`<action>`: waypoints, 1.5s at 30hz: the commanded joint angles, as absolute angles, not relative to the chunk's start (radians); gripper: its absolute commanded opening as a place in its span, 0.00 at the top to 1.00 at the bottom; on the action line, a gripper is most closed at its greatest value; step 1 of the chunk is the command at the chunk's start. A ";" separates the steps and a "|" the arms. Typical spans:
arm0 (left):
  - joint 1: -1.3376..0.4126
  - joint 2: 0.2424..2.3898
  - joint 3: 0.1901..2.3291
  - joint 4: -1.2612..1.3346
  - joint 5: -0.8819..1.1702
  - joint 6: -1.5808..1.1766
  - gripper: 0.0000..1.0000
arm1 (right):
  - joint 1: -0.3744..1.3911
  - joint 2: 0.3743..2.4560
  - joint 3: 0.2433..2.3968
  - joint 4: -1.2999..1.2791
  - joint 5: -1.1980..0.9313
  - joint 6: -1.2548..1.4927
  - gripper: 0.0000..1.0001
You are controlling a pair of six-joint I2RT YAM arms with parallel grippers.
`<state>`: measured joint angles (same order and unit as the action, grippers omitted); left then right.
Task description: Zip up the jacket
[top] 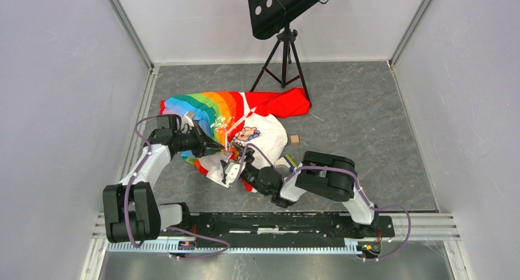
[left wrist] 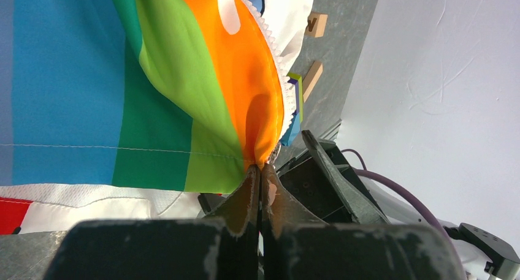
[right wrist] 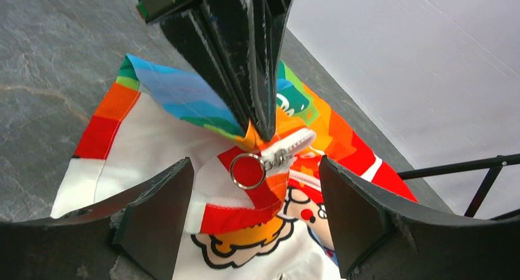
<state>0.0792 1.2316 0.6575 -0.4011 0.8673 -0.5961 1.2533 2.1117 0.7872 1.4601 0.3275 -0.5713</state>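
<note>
The jacket [top: 245, 117] lies crumpled on the grey floor, with its rainbow panel at left, white cartoon-print front in the middle and red sleeve at the back right. My left gripper [top: 222, 147] is shut on the orange edge of the rainbow panel [left wrist: 260, 117] beside the zipper teeth and holds it lifted. My right gripper [top: 230, 170] is open in front of it, fingers [right wrist: 153, 212] either side of the hanging zipper pull ring [right wrist: 248, 171]. It touches neither the ring nor the fabric. The left gripper's black fingertips [right wrist: 254, 102] show above the ring.
A black music stand on a tripod [top: 283, 53] stands behind the jacket. Small wooden blocks [top: 295, 140] and a coloured block [left wrist: 296, 102] lie right of the jacket. White walls enclose the floor on three sides.
</note>
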 commanded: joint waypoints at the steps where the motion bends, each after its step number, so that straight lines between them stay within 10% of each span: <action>1: 0.084 1.222 0.673 -0.374 0.904 -0.572 0.98 | 1.240 2.129 0.831 1.585 0.290 -0.552 0.20; 45: 0.084 1.220 0.663 -0.359 0.902 -0.581 0.98 | 1.204 2.105 0.789 1.756 0.255 -0.476 0.33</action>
<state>0.0792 1.2316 0.6575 -0.3897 0.8677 -0.5961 1.2060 2.1265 0.7624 1.4662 0.2626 -0.4908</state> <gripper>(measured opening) 0.034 0.671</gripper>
